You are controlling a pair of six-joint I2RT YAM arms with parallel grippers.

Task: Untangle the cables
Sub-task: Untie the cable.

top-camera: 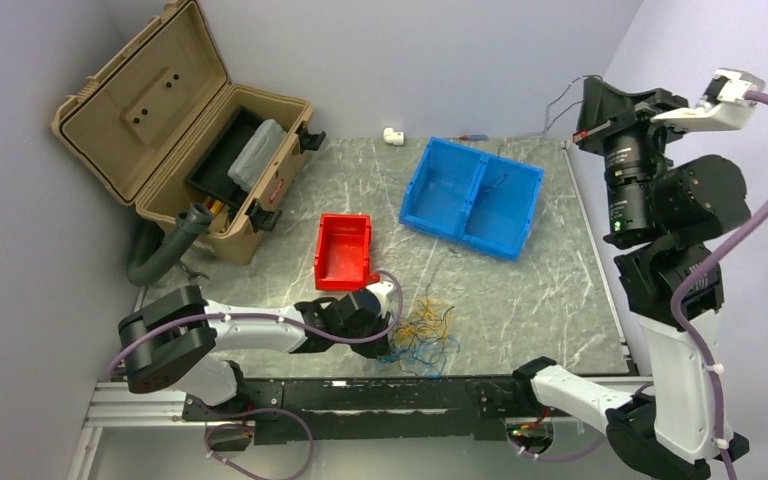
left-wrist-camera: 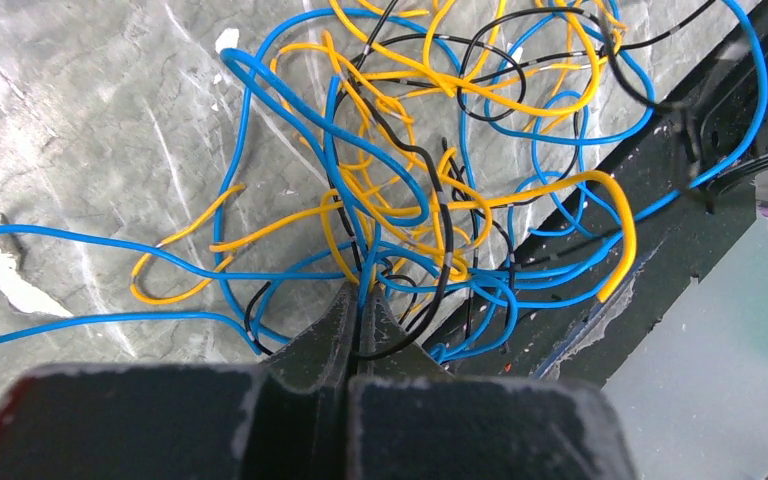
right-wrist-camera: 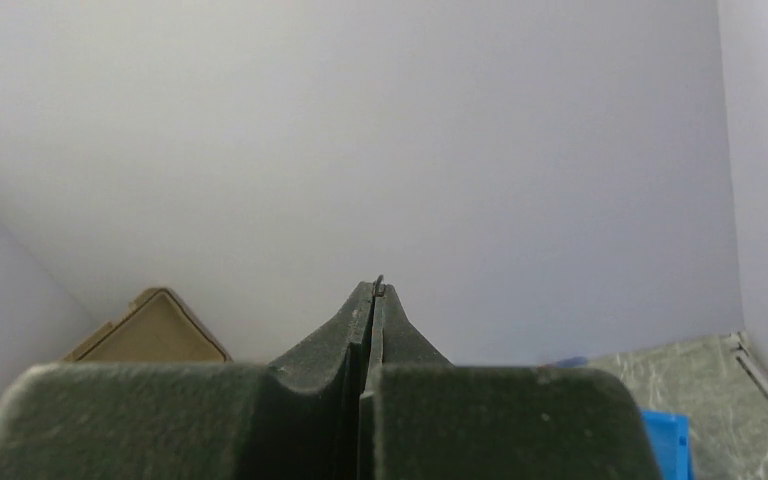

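the tangle of hair-thin yellow, blue and black cables (top-camera: 425,335) lies at the grey marbled table (top-camera: 520,300) near edge, light, limp, snag-prone, probably best pinched on one free outer loop; left gripper (left-wrist-camera: 357,300) closed at its fringe, right gripper (right-wrist-camera: 375,292) closed, raised well apart.

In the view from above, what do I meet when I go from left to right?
Tan toolbox, red bin, blue bin, right arm. The cables overlap the blue bin sideways, so I leave them out.

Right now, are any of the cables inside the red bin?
No, the cables lie on the table, outside the red bin.
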